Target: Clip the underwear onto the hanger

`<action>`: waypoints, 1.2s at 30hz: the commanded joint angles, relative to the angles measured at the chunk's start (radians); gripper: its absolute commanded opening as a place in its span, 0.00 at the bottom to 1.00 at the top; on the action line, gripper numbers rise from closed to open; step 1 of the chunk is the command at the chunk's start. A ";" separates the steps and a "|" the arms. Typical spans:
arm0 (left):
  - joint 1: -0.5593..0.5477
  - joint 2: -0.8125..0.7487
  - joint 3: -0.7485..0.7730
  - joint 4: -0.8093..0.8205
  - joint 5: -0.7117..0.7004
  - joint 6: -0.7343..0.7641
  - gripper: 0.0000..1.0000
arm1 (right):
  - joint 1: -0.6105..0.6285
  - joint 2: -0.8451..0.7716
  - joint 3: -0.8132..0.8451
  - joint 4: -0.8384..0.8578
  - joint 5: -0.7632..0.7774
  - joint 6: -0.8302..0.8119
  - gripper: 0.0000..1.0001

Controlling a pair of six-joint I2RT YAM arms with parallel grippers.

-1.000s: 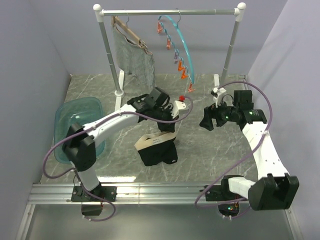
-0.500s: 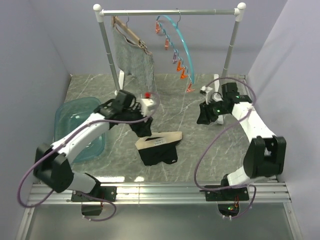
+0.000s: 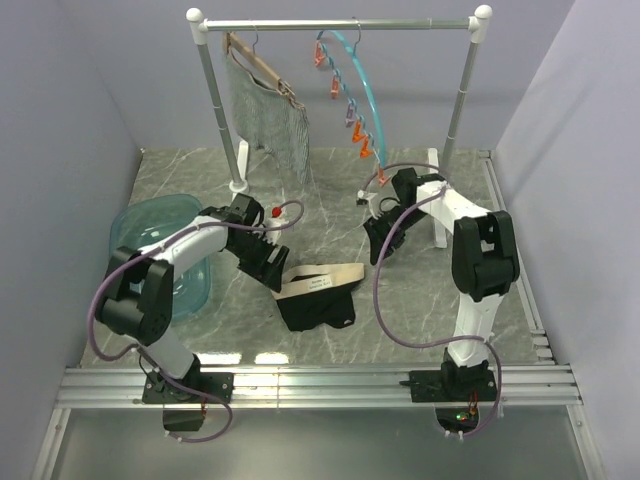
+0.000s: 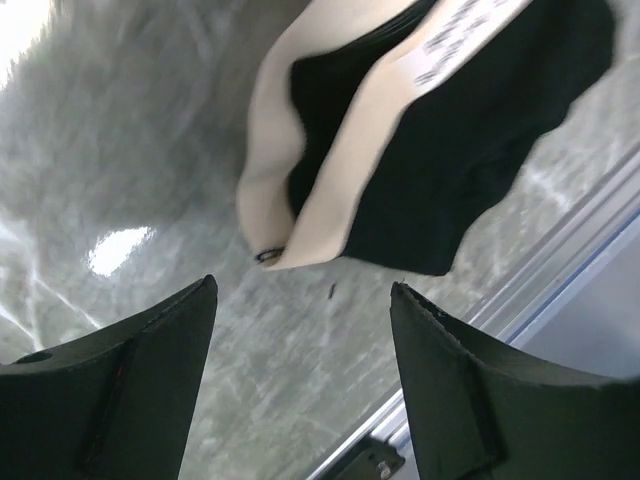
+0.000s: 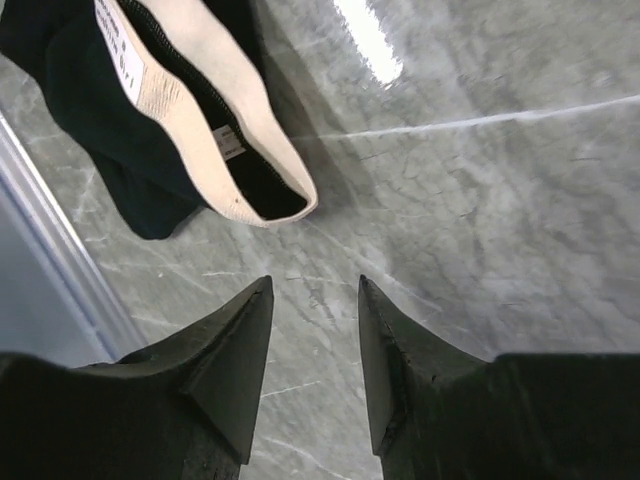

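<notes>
The underwear (image 3: 318, 298), black with a pale waistband, lies crumpled on the marble table; it also shows as underwear (image 4: 450, 150) and underwear (image 5: 70, 90). My left gripper (image 3: 273, 274) hangs low just left of it, open, with only bare table between the jaws, as the left gripper (image 4: 303, 290) shows from the wrist. My right gripper (image 3: 377, 250) hovers to the underwear's right. It is open with a narrower gap and holds nothing, as the right gripper (image 5: 315, 282) shows up close. The teal hanger (image 3: 366, 88) with orange and purple clips hangs from the rail behind.
A brown wooden hanger with grey mesh cloth (image 3: 268, 105) hangs at the left of the rack rail (image 3: 340, 24). A teal tub (image 3: 160, 250) sits at the left of the table. Rack posts stand at the back, and a metal rail (image 3: 320, 380) runs along the front edge.
My left gripper has opened and swung left and down beside the underwear, whose waistband now lies flatter. My right arm has come in toward the underwear, lower, with its jaws narrower.
</notes>
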 commanded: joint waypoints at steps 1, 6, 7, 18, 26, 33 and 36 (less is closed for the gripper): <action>0.013 0.035 0.044 -0.062 -0.035 -0.007 0.76 | 0.018 0.007 0.039 -0.081 -0.046 0.023 0.48; 0.022 0.129 0.063 -0.093 -0.002 -0.010 0.75 | 0.039 0.071 0.043 -0.089 -0.069 0.048 0.49; 0.027 0.132 0.060 -0.090 0.004 -0.010 0.75 | 0.039 0.078 0.043 -0.094 -0.087 0.046 0.49; 0.035 0.137 0.044 -0.004 0.029 -0.060 0.55 | 0.076 0.105 0.028 -0.009 -0.120 0.089 0.43; 0.035 0.060 0.017 0.060 0.102 -0.084 0.00 | 0.073 -0.075 -0.102 0.109 -0.137 0.146 0.00; 0.035 -0.191 -0.046 0.115 0.113 -0.115 0.00 | 0.075 -0.394 -0.335 0.231 -0.138 0.256 0.00; 0.035 -0.318 -0.086 0.149 0.049 -0.122 0.00 | 0.075 -0.537 -0.403 0.274 -0.126 0.289 0.00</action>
